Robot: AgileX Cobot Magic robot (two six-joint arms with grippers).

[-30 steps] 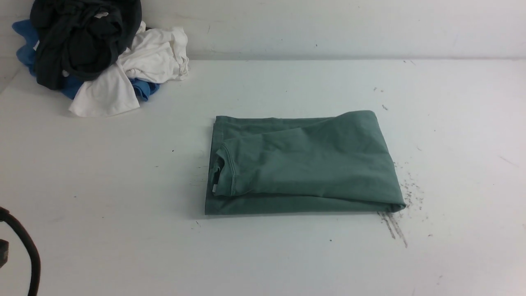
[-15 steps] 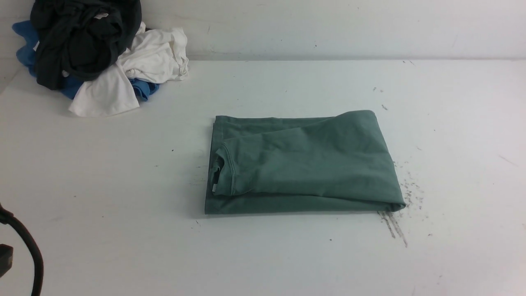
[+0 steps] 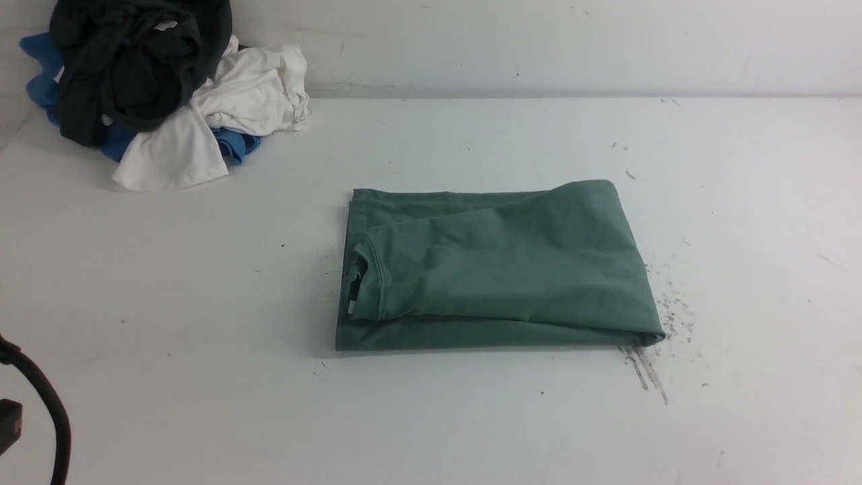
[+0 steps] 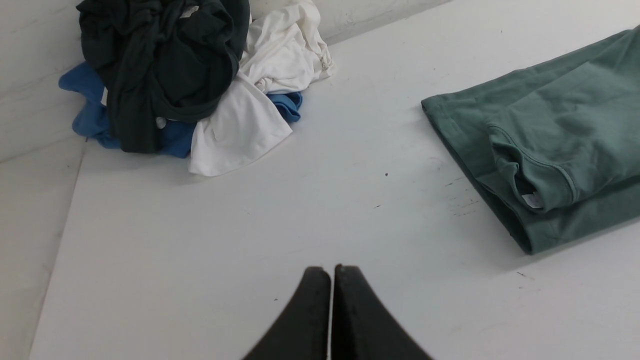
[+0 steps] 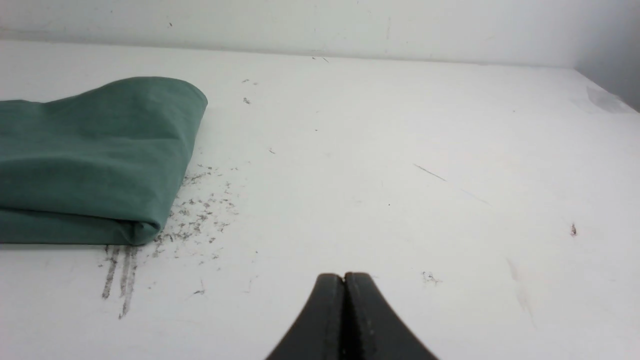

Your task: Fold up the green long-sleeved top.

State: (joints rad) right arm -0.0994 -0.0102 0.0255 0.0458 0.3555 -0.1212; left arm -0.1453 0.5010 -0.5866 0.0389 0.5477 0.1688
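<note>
Two end effectors: both pressed together, both empty, neither touching any cloth.
Left end effector (image 4: 332,272): black fingers meet tip to tip above bare desk, between the clothes pile and the top, well apart from both.
Right end effector (image 5: 344,277): fingers pressed together above bare desk, to the right of the top, apart from it.
Arms in front view: neither end effector shows; only a black cable (image 3: 47,411) curves in at the lower left edge.
Top (image 3: 495,269): green, folded into a flat rectangle, lying at the middle of the desk (image 3: 471,417); in the left wrist view (image 4: 555,135) a collar edge and a white neck label face the left side of the fold; in the right wrist view (image 5: 95,160) the right end is a rounded fold.
Pile: black garment (image 3: 135,64) on top of white (image 3: 222,111) and blue (image 3: 232,145) garments, heaped at the desk's far left corner against the wall, well apart from the top.
Desk marks: dark scuffs and streaks (image 5: 125,270) just beside the top's near right corner.
Containers: none in view.
</note>
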